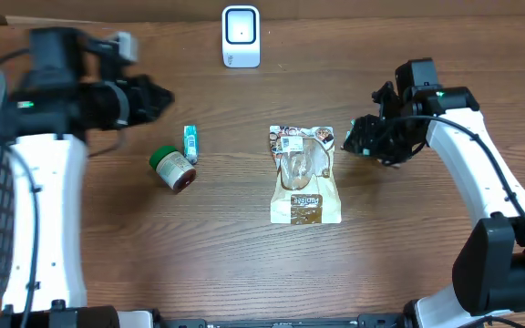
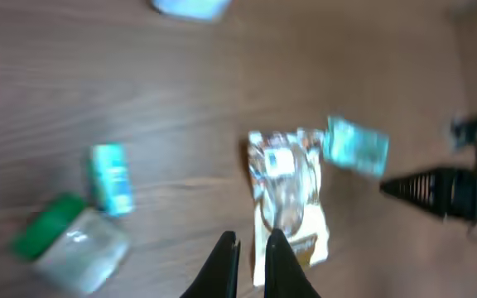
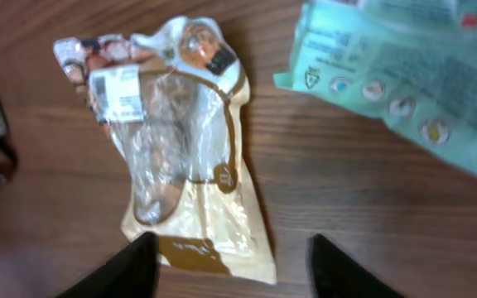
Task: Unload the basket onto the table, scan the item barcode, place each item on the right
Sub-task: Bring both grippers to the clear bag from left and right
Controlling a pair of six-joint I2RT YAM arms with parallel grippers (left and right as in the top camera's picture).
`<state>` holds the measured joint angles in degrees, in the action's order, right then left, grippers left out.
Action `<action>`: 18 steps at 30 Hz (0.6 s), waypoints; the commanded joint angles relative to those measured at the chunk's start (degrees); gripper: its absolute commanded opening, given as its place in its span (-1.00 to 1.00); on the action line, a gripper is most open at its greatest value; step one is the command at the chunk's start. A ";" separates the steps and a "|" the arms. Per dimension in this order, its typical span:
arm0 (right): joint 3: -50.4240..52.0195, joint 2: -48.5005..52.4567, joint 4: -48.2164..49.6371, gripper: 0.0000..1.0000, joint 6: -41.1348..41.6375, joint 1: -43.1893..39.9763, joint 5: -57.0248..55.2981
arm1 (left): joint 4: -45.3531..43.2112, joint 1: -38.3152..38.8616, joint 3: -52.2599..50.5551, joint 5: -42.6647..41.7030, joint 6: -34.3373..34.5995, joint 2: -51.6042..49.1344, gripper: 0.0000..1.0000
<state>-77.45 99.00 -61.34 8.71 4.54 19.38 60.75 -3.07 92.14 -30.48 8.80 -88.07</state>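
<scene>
Overhead, the snack pouch [image 1: 305, 178] lay flat mid-table, well short of the scanner [image 1: 241, 36] at the far edge. Nothing was lifted, so the scan looked wholly ahead.

Left wrist, badly blurred: the left gripper [image 2: 252, 244] had its fingers together on nothing.

Right wrist: the right gripper [image 3: 232, 248] stood apart and empty over the pouch's lower end, white label [image 3: 122, 93] facing up. A teal packet [image 3: 404, 70] ran off the frame.

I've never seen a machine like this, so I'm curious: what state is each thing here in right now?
Left gripper: shut, empty.
Right gripper: open, empty, above the bag.
Bag: lying flat, label up.
Jar: on its side, lid on.
Small box: lying flat.
Green packet: lying beside the bag.
Scanner: standing, untouched.
</scene>
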 commanded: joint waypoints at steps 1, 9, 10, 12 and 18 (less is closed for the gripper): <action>3.85 0.13 2.01 -0.27 0.37 -0.17 1.38 | -4.07 9.92 -6.97 3.69 -2.60 0.22 -0.91; 12.02 0.13 11.67 -0.66 0.15 -0.15 8.96 | -21.33 22.12 -21.14 -8.61 0.79 -2.71 -0.92; 12.70 0.13 12.59 -0.66 0.17 -0.17 9.64 | -23.17 23.06 -22.29 -8.57 2.49 -3.56 -0.91; 13.55 0.13 13.53 -0.66 0.17 -0.02 9.94 | -26.86 25.18 -24.17 -8.57 5.70 -6.08 -0.91; 13.81 0.13 13.73 -0.66 0.17 0.00 9.90 | -30.69 29.29 -24.59 -7.87 12.17 -15.34 -0.91</action>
<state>-63.99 99.02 -47.99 9.02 4.54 27.97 30.94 24.67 68.07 -37.32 15.00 -99.24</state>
